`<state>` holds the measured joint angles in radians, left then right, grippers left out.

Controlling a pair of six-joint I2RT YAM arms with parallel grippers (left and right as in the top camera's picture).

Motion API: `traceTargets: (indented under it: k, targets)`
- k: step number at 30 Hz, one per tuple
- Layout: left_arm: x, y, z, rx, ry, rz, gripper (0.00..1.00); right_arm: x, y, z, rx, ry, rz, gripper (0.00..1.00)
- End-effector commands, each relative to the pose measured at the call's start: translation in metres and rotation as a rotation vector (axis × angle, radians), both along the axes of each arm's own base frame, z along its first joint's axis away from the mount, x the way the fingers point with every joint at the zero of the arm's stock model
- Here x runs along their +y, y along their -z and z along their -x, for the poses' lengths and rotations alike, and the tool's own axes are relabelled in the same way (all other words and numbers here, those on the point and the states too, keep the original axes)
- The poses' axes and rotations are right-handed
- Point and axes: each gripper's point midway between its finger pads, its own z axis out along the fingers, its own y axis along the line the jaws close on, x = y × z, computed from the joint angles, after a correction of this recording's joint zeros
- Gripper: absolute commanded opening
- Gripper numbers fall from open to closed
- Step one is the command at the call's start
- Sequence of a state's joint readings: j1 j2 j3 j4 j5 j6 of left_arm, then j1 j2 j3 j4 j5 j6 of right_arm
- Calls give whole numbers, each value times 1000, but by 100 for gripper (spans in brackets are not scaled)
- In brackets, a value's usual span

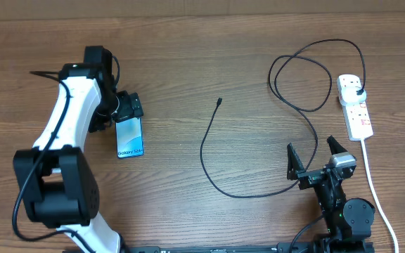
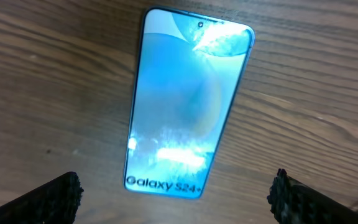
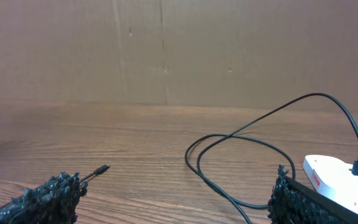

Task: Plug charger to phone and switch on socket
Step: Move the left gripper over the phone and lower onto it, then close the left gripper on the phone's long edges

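Overhead view: finds the phone (image 1: 130, 139) lying flat and screen-up on the bench (image 1: 188, 42), toward the left side, with the left fingers (image 1: 131, 105) poised over its far end. From the left wrist, shows those fingers released and spread wide, one tip at each lower corner of the frame, the phone's "Galaxy S24+" edge between them and clear of both. Grasping nothing.

Puts the charger (image 1: 204, 144) mid-bench, well apart from the phone: a thin black cable curving from its small connector tip (image 1: 219, 100), loose on the wood, round past the right fingers (image 1: 293, 160) and looping up to a black plug (image 1: 358, 92) seated on the socket (image 1: 361, 119). Places the socket near the right edge, white cord (image 1: 373, 183) trailing toward the near side.

From the right wrist, shows the right fingers also released, wide apart and empty, high over the bench, with connector tip, cable loops and socket lying ahead of them.
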<state>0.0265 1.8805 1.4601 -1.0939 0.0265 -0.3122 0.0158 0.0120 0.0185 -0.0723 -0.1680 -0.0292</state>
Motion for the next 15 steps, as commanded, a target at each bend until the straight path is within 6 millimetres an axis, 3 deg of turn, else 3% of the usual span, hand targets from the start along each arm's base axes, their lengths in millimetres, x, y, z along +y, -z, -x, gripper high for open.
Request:
traceTargets:
  k: [1,15]
  targets:
    - [-5,10,-7,7,71,16,100,0,2,0,-1,3,-2,100]
    - [-16,39,-14,34,170,47,100,0,2,0,-1,3,-2,100]
